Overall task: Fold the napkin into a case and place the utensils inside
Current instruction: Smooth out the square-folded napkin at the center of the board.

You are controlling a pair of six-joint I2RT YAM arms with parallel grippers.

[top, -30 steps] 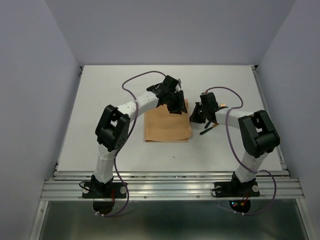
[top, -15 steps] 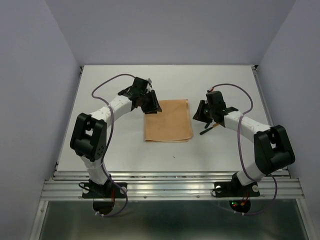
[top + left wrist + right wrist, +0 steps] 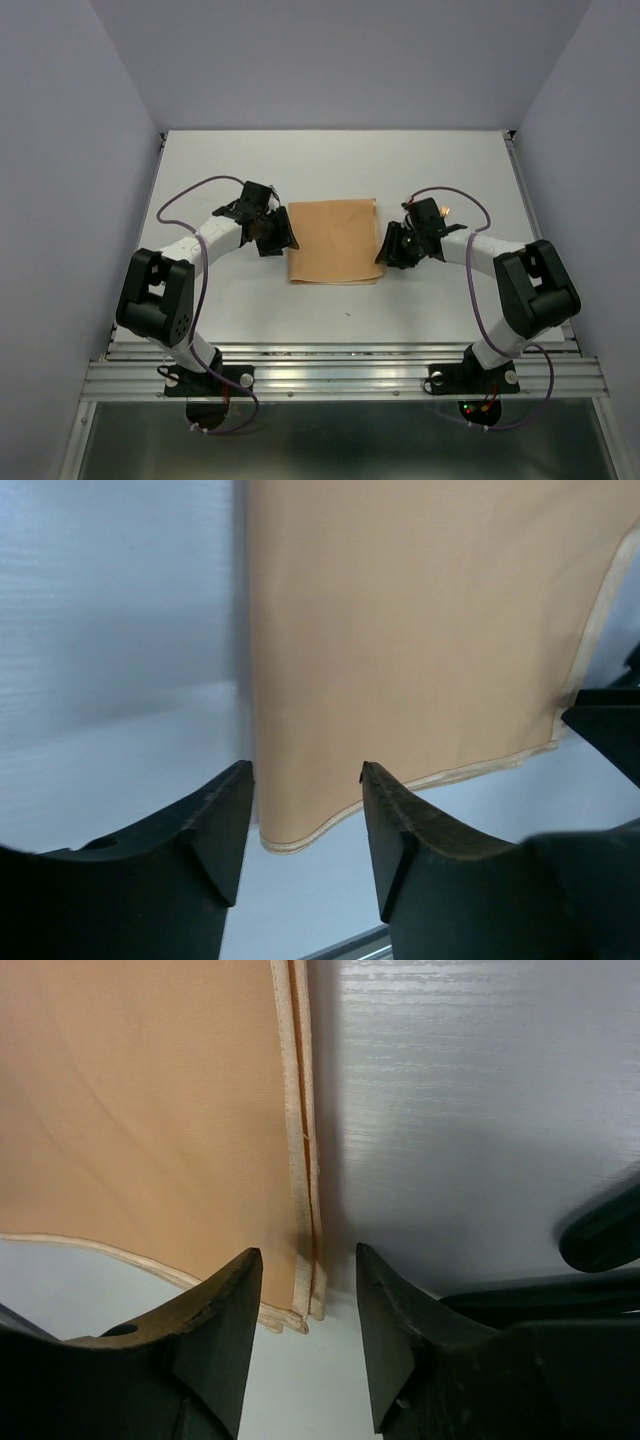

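Note:
The peach-orange napkin (image 3: 335, 240) lies flat on the white table, folded into a rectangle with two hemmed layers along its right edge (image 3: 300, 1140). My left gripper (image 3: 281, 236) is open at the napkin's left side, and its fingers straddle the left edge. The right gripper (image 3: 390, 250) is open too, with its fingers on either side of the napkin's right edge near the front corner (image 3: 308, 1255). Of the utensils, seen from above, only a small gold glint (image 3: 444, 210) shows behind the right wrist. The rest is hidden by that arm.
Purple cables (image 3: 185, 195) loop above both arms. The white table (image 3: 330, 160) is walled on three sides, with a metal rail (image 3: 340, 365) along its near edge. A dark rounded shape (image 3: 600, 1232) sits at the right edge of the right wrist view.
The left gripper has moved from the napkin's far edge to its left side. The right gripper has opened and moved to the napkin's right edge.

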